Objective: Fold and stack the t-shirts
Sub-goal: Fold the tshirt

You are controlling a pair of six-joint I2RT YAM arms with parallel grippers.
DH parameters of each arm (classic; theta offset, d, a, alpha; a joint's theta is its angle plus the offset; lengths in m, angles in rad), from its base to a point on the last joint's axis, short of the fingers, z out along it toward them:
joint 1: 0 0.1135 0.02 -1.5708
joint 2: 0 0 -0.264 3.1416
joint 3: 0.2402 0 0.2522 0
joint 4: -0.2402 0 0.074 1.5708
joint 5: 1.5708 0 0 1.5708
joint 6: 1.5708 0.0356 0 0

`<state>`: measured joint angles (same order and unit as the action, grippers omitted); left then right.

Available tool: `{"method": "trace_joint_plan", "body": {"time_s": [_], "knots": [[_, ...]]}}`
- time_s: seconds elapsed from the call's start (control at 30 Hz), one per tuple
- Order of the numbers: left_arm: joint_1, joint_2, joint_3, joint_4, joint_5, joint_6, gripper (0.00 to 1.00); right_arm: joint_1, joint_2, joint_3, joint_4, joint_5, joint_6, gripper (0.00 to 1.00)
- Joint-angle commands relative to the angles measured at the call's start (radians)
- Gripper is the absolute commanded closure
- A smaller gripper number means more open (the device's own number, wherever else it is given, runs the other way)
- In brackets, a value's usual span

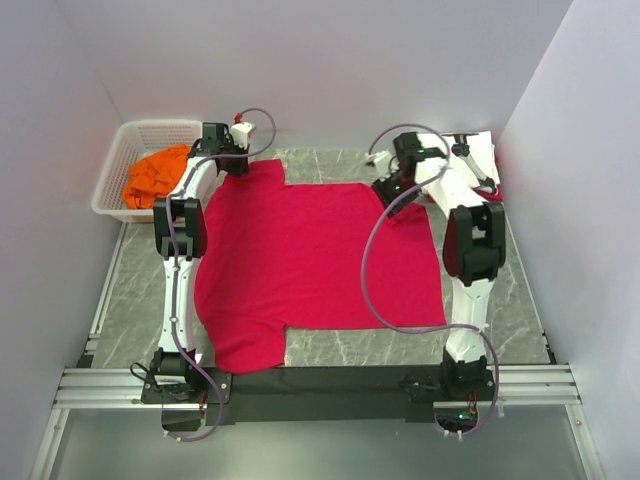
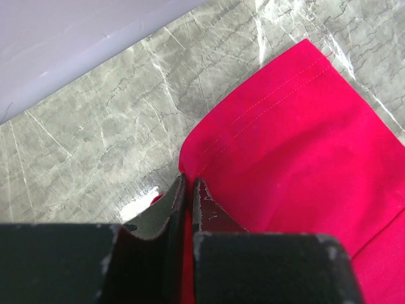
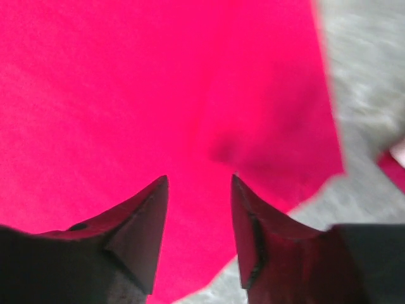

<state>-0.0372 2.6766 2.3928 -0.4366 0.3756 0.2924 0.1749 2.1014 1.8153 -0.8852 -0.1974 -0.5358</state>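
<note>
While the red t-shirt lies spread flat across the table, I have the left gripper pinched on its far sleeve, seemingly to start a fold; the right gripper hangs with jaws apart over the opposite corner. An orange t-shirt waits in the white basket.

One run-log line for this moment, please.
red t-shirt: spread flat | left jaws: shut on its sleeve | right jaws: open near hem corner | orange t-shirt: in basket
</note>
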Motion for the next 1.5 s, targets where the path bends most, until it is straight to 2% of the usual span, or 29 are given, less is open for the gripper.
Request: {"method": "trace_joint_plan", "body": {"time_s": [0.0,0.1,0.27,0.53,0.87,1.3,1.47], "knots": [[0.000,-0.014,-0.030,-0.077,-0.041,-0.001,0.94,0.060,0.057,0.039,0.018,0.091,0.006,0.50],[0.000,-0.014,-0.032,-0.074,-0.041,-0.001,0.94,0.069,0.109,0.059,0.020,0.125,0.022,0.55],[0.000,-0.018,-0.040,-0.067,-0.040,0.001,0.94,0.069,0.121,0.072,0.048,0.171,0.042,0.53],[-0.003,-0.017,-0.046,-0.060,-0.043,0.008,0.94,0.031,0.083,0.119,0.034,0.090,0.054,0.53],[-0.003,-0.018,-0.050,-0.045,-0.044,0.011,0.94,-0.006,0.189,0.242,-0.072,0.056,0.056,0.56],[-0.003,-0.015,-0.046,-0.042,-0.050,0.010,0.94,-0.025,0.230,0.246,-0.123,-0.003,0.062,0.55],[-0.003,-0.012,-0.044,-0.040,-0.053,0.007,0.94,-0.028,0.235,0.249,-0.130,-0.007,0.062,0.62]]}}
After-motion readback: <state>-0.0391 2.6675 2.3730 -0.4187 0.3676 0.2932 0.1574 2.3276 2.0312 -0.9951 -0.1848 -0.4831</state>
